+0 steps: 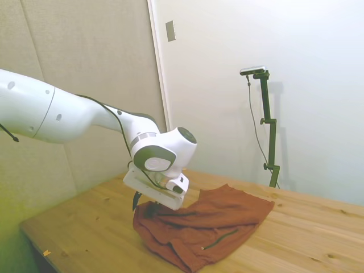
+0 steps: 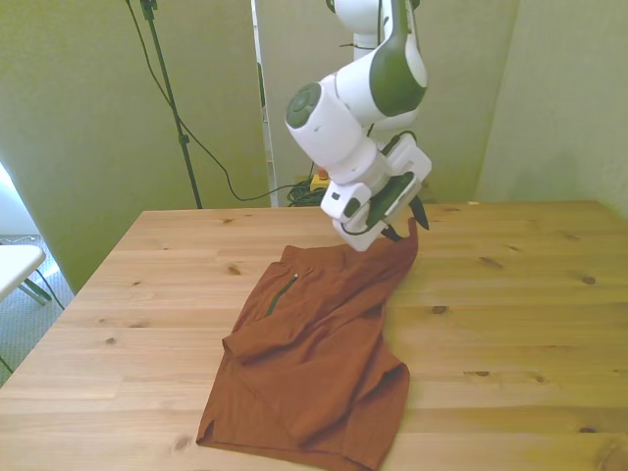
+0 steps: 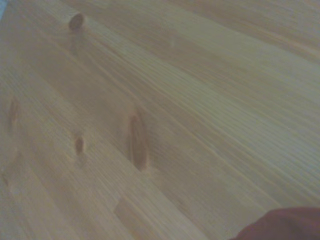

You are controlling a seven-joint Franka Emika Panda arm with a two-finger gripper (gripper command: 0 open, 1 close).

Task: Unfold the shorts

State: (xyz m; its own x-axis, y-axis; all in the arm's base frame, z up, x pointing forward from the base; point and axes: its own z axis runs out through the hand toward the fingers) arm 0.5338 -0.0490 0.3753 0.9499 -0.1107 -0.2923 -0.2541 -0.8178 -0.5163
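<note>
The rust-orange shorts (image 2: 314, 353) lie crumpled and partly folded on the wooden table (image 2: 510, 314), with a dark zipper pocket showing on top. One corner of the cloth is pulled up off the table toward the front view's right. My gripper (image 2: 410, 218) is shut on that raised corner. In the side view the gripper (image 1: 143, 206) sits low at the near-left end of the shorts (image 1: 210, 222). The wrist view shows mostly bare table planks (image 3: 150, 100) and a small edge of the shorts (image 3: 285, 225).
The shorts reach close to the table's front edge (image 2: 294, 463) in the front view. Bare wood stretches to both sides of the cloth. Cables (image 2: 294, 188) lie behind the table, and a white object (image 2: 15, 265) stands off the front view's left edge.
</note>
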